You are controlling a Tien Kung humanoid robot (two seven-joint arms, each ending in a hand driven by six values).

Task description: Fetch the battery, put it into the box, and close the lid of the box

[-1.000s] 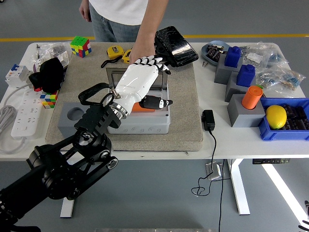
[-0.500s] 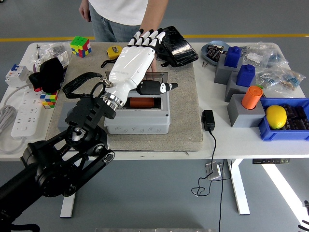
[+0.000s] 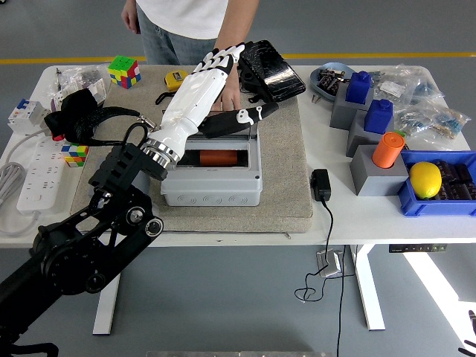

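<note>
Already the orange battery is lying inside the grey box, while the left hand, fingers stretched and holding nothing, is reaching toward the open lid.

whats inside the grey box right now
An orange battery lies inside the grey box. The left hand reaches over the box's back part, hiding whatever is there.

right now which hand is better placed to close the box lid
Left. The left hand hangs open over the grey box, fingers at the raised lid, with the orange battery already inside. The right hand is barely in view.
</note>
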